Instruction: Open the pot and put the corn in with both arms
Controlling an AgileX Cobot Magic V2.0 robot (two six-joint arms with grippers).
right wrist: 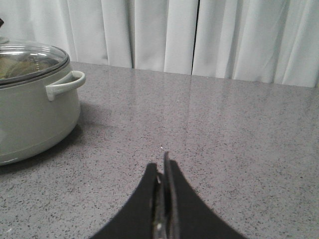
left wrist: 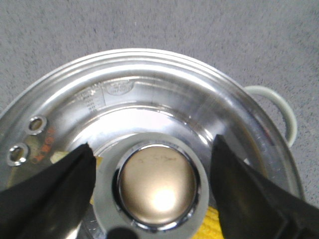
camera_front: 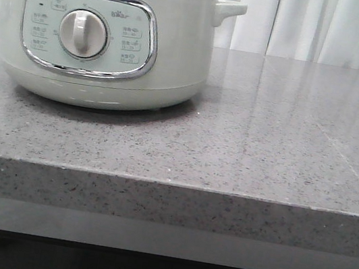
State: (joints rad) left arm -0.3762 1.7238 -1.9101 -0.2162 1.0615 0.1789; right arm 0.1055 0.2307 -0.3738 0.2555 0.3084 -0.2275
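Grey speckled counter (camera_front: 265, 155) carries everything we work on, white curtains (right wrist: 199, 35) behind. Our left gripper (left wrist: 154, 174) hangs spread wide, one finger either side of the lid knob (left wrist: 156, 186), which sits squarely between them, neither finger touching it. Outward from the knob lies the steel-rimmed glass lid (left wrist: 149, 99), closed on the pot (camera_front: 103, 34), with yellow corn (left wrist: 212, 224) showing through the glass beside the knob. Our right gripper (right wrist: 163, 172), fingers pressed together and empty, points across bare counter, the pot well apart. We judge the left arm nearer.
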